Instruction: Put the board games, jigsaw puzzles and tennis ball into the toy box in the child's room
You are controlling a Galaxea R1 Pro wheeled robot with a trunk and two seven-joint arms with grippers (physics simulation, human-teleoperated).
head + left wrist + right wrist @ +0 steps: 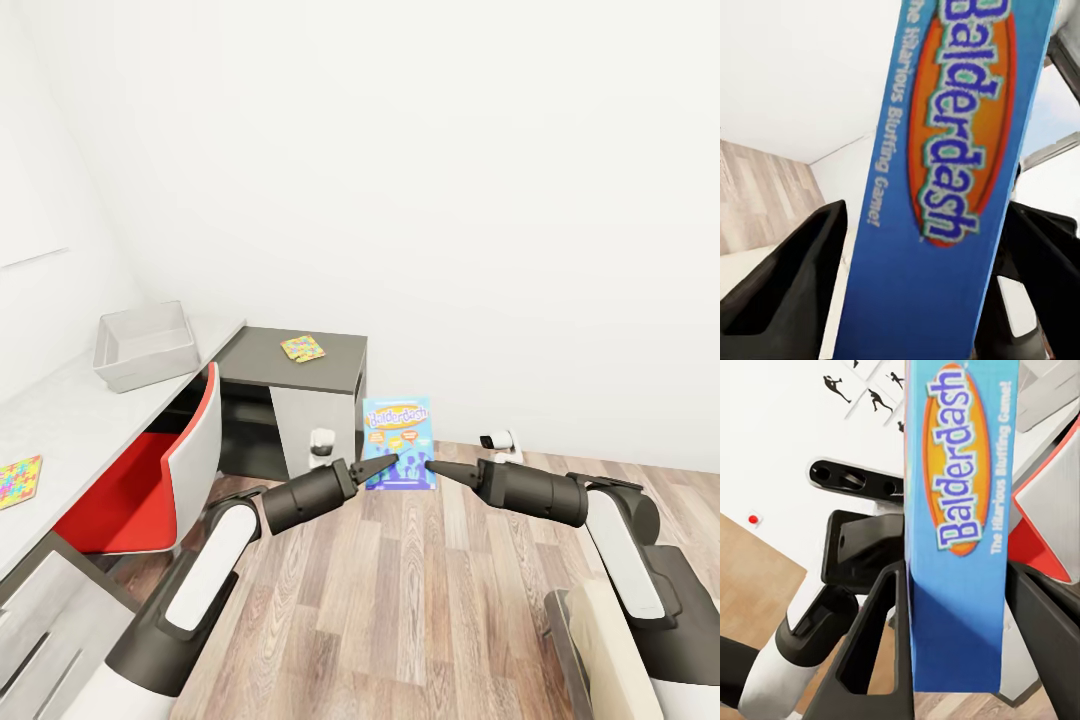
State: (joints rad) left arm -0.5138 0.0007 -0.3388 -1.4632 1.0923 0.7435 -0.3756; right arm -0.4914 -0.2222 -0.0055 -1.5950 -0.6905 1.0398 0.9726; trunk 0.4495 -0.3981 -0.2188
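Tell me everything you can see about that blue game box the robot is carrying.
The blue game box is flat and rectangular, looks like printed cardboard, with "Balderdash" in an orange oval and "The Hilarious Bluffing Game!" beside it. It stands upright in the air above the wood floor, printed face toward the robot. The left hand is at one lower edge, the right hand grips the other; nothing else touches it.

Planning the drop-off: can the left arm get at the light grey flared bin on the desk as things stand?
Probably not yet. Only the right gripper holds the blue Balderdash box, and the red-and-white chair stands between the left arm and the light grey bin.
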